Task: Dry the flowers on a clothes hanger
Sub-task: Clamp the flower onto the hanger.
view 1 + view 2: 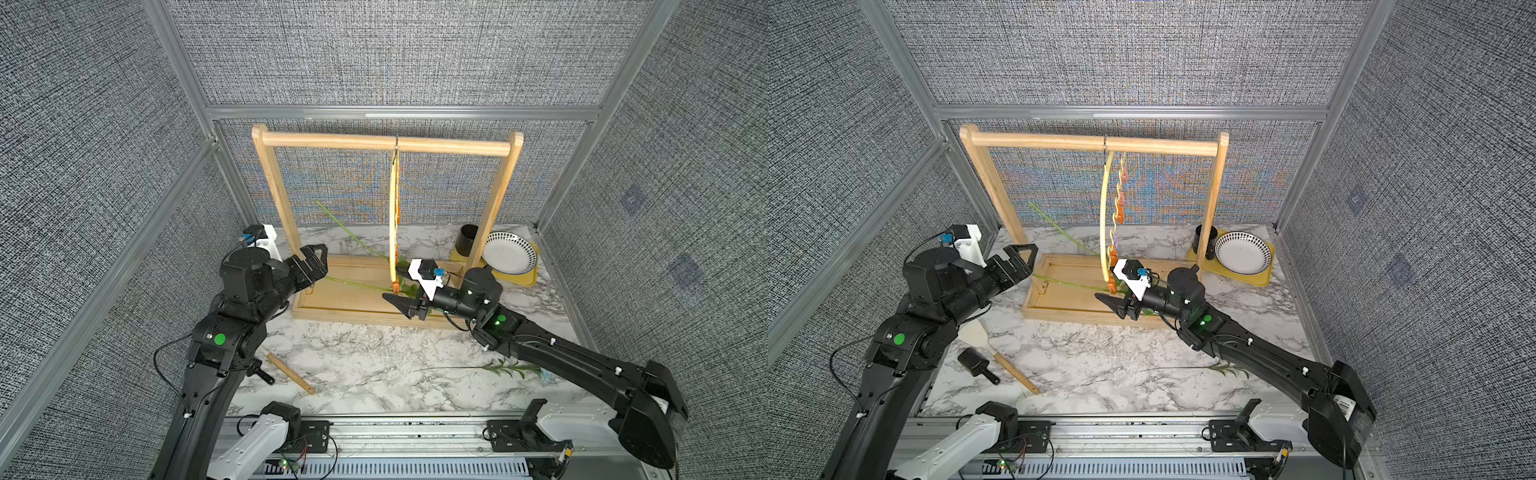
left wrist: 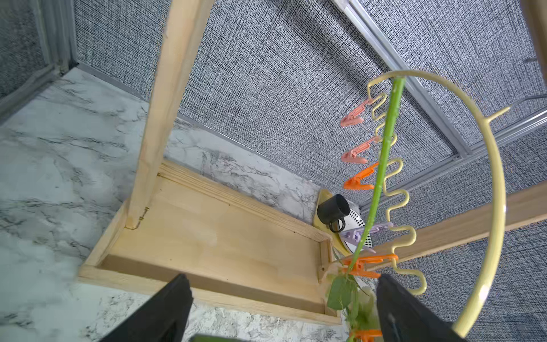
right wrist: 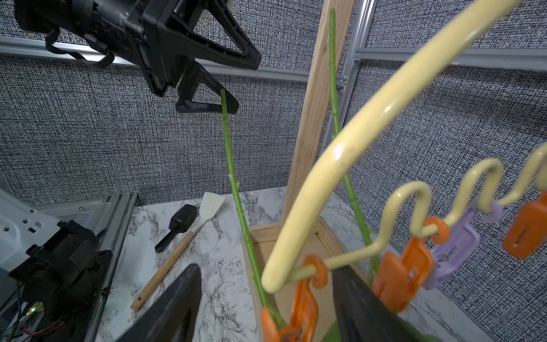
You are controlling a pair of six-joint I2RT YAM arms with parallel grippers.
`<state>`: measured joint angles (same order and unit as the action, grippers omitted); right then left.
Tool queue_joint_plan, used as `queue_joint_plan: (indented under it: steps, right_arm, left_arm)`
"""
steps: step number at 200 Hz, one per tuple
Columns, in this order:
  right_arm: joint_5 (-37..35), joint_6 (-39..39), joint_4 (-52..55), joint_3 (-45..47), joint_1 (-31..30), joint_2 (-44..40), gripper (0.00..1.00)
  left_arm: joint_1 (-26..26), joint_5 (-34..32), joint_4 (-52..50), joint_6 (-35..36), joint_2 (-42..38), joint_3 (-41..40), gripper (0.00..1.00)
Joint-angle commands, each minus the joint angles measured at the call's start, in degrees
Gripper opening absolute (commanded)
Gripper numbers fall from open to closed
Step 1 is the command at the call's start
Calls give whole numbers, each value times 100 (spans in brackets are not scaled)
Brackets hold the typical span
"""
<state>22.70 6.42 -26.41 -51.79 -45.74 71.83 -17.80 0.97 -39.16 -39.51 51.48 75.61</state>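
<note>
Over marble tabletop (image 1: 353, 365), amid grey walls (image 1: 395, 54), left gripper (image 1: 318, 265) and right gripper (image 1: 393, 284) gape.

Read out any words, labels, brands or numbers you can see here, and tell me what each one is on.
No text can be read in any view.
On the right arm, a white sticker: print too small to read.
On the left arm, a green dot: plain, no writing.
The plate, black cup and clothes hanger: no lettering shows.

Glossy, smooth coating on the clothes hanger (image 3: 334, 154), smooth plastic clips (image 3: 399, 275), matt bare-wood rack (image 1: 332, 141), marble-patterned table (image 1: 353, 365) with slight sheen, rough woven cloth walls (image 1: 374, 50).
</note>
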Motion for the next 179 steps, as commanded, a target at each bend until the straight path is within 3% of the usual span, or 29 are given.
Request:
queue_joint_plan:
  steps: [1, 112, 148, 179]
  right_arm:
    - [-54, 1, -66, 31, 3, -70, 75]
    - [-849, 64, 431, -175, 3, 42, 77]
    - [-1161, 141, 596, -373, -89, 270, 88]
    - [-1274, 138, 601, -420, -124, 296, 89]
  left_arm:
    - [13, -421, -253, 298, -46, 124, 100]
    - [14, -1219, -510, 531, -187, 358, 100]
    - [13, -1201, -491, 523, -200, 340, 100]
    - [14, -1204, -465, 557, -198, 358, 100]
